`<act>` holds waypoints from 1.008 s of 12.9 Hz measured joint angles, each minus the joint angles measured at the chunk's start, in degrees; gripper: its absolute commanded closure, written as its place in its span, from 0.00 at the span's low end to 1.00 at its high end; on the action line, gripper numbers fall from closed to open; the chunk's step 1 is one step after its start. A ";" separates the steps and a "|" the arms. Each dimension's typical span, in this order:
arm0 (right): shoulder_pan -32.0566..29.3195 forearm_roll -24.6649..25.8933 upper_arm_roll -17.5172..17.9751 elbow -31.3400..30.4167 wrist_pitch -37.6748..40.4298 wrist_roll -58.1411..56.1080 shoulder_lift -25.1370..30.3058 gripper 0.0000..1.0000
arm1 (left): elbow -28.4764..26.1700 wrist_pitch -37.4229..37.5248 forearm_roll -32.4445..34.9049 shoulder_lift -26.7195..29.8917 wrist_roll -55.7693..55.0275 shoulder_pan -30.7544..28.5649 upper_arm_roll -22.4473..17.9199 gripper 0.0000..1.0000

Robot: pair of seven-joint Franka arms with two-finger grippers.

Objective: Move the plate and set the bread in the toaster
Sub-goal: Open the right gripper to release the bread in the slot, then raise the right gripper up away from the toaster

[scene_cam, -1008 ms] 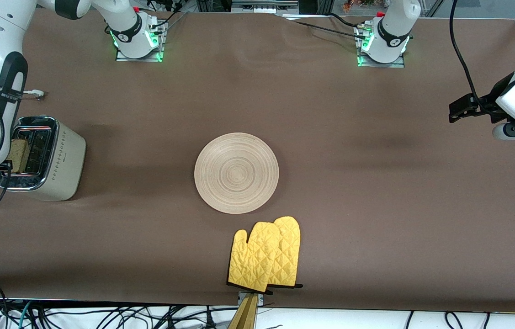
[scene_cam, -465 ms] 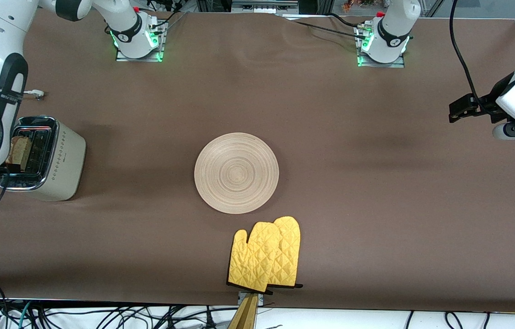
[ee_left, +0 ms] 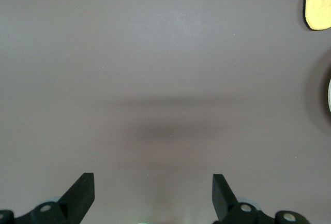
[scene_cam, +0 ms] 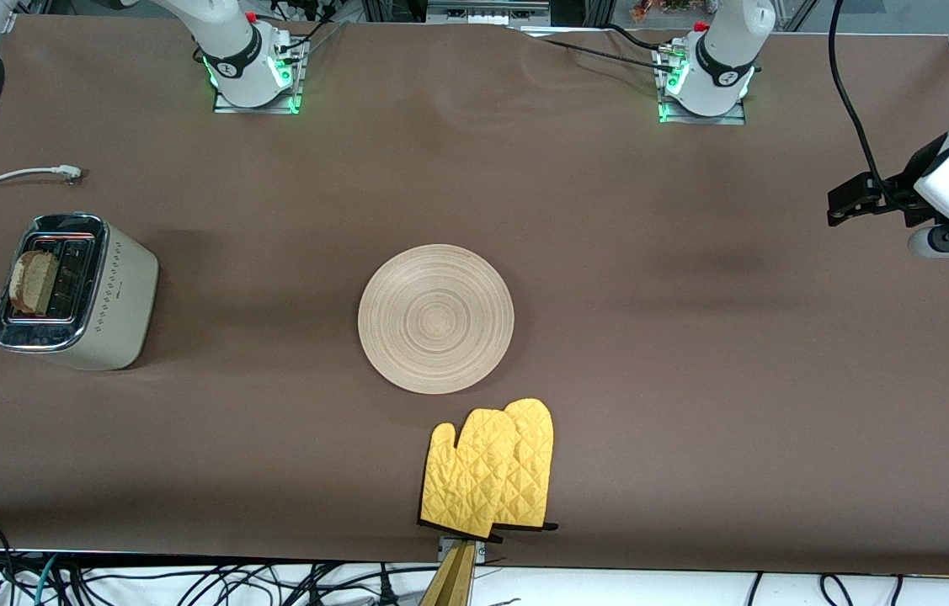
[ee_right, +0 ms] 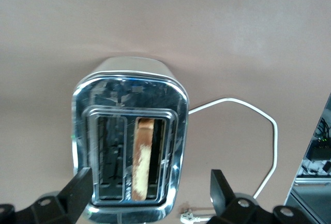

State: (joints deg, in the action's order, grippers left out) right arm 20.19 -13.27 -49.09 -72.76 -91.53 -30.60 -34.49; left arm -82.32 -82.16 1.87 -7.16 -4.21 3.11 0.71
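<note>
Right end effector (ee_right: 150, 195) released above toaster (scene_cam: 74, 290) | bread (scene_cam: 32, 282) in slot | plate (scene_cam: 435, 318) mid-worktop | left end effector (ee_left: 153, 195) released, waiting | step: retreat; next likely lever press.

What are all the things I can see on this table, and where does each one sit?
toaster: one, cream with chrome top, at the right arm's end of the table.
bread: one slice, tan, standing in a toaster slot.
cord: one, white, beside the toaster.
plate: one, beige, mid-table.
oven mitts: two, yellow, overlapping, nearer the front camera than the plate.
left gripper: open, over bare table.
right gripper: open, above the toaster.
</note>
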 measured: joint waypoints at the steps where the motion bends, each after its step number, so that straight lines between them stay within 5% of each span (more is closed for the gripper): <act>1: 0.53 -0.16 0.22 0.62 0.83 -0.04 0.71 0.00 | 0.00 0.00 0.00 0.00 0.00 0.00 0.00 0.00; 9: 9.30 -0.65 0.79 2.65 2.56 7.17 1.82 0.00 | 0.00 0.00 0.00 0.00 0.00 -0.01 0.00 0.00; 11: 7.89 -0.44 6.06 2.00 3.34 13.54 5.14 0.00 | 0.01 0.00 0.00 0.00 0.00 -0.02 0.00 0.00; 13: 0.33 2.49 17.74 -0.53 3.54 15.84 10.05 0.00 | 0.01 0.00 0.00 0.00 0.00 -0.02 0.00 0.00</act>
State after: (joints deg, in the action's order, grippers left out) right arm 20.52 -10.77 -31.35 -73.29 -87.99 -14.76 -24.44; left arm -82.30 -82.17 1.87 -7.17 -4.21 3.09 0.70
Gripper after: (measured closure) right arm 0.000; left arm 0.000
